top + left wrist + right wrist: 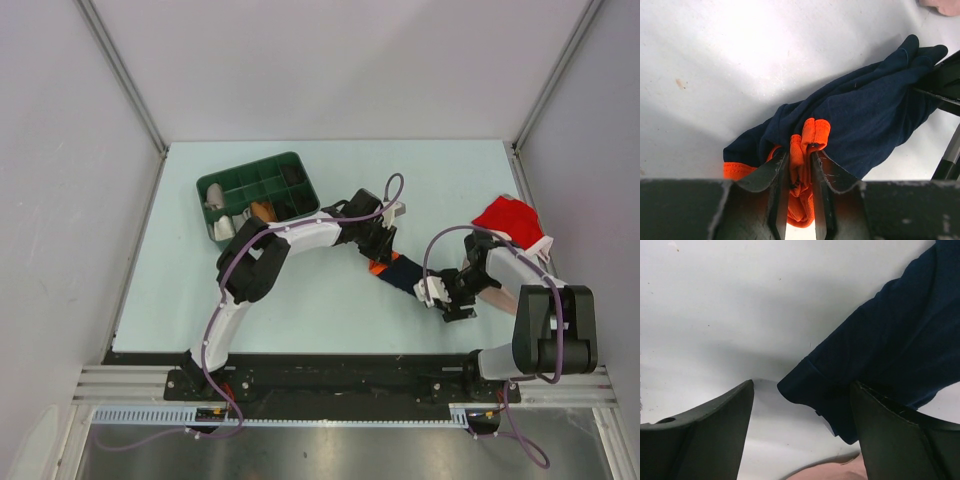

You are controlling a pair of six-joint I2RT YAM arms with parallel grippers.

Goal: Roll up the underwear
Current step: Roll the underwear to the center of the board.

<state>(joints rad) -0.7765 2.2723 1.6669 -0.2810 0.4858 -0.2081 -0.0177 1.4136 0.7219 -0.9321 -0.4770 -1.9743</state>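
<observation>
At the middle of the table (300,310), between the two arms, found the underwear (402,272) folded into a long, narrow navy strip, orange trim at the end nearer the left arm. Through the left wrist camera, saw left gripper (800,156) clenched on a fold of that orange trim, navy fabric spreading away up and right across the surface. Through the right wrist camera, saw right gripper (802,390) with fingers spread wide, grasping nothing. Noted a navy hem corner lying between them, hard up against the finger (900,440) on the view's right; could not tell whether touching. Spotted beige-pink cloth (832,471) just past that hem. Logged red cloth (507,216) by the table's right edge, next to the right arm, and green compartment tray (212,190) at back left, well apart from the underwear.
</observation>
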